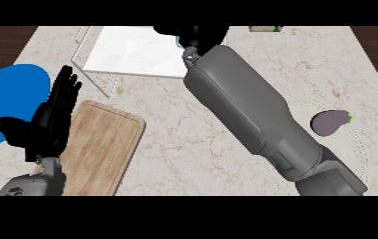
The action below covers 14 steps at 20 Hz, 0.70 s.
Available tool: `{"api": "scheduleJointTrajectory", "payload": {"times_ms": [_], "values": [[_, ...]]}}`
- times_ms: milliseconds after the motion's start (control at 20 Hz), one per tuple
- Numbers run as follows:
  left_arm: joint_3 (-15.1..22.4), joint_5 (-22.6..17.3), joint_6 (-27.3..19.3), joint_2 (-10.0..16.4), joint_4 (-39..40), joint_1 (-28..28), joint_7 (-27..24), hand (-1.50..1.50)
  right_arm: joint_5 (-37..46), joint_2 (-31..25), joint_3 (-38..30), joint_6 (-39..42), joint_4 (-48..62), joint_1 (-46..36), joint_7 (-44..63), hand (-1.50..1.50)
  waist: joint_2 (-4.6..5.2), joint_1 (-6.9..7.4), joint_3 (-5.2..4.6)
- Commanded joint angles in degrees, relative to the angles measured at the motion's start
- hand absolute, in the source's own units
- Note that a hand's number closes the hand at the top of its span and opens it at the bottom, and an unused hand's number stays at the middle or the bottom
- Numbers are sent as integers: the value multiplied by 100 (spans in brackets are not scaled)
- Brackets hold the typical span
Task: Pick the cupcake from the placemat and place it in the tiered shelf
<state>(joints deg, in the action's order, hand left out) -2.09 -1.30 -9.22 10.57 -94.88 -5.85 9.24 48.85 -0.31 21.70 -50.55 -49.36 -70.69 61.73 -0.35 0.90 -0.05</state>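
Right robot hand hangs over the tiered shelf on marble counter.

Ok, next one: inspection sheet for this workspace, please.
Surface: pale veined counter.
Job's things: white tiered shelf at the far side; pale placemat at right; cupcake not visible.
Clutter: wooden board, purple aubergine, small item at far edge.
Hands: left hand open, resting at left; right hand at the shelf's right edge, grasp hidden.
Cables: nothing seen.
Surroundings: dark brown beyond far corners.
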Motion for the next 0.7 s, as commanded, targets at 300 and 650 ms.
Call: {"api": "scheduleJointTrajectory", "payload": {"times_ms": [300, 650], "values": [[-202, 87, -228, 20, -247, 298, 51, 0, 550, -363, -689, 356, -2025, 1324, 1047, -150, -139, -487, 16], [-276, 58, -122, 54, -17, 270, -167, 0, 956, -417, -337, 1408, -4615, 2881, 1365, -150, -92, -500, 3]]}}
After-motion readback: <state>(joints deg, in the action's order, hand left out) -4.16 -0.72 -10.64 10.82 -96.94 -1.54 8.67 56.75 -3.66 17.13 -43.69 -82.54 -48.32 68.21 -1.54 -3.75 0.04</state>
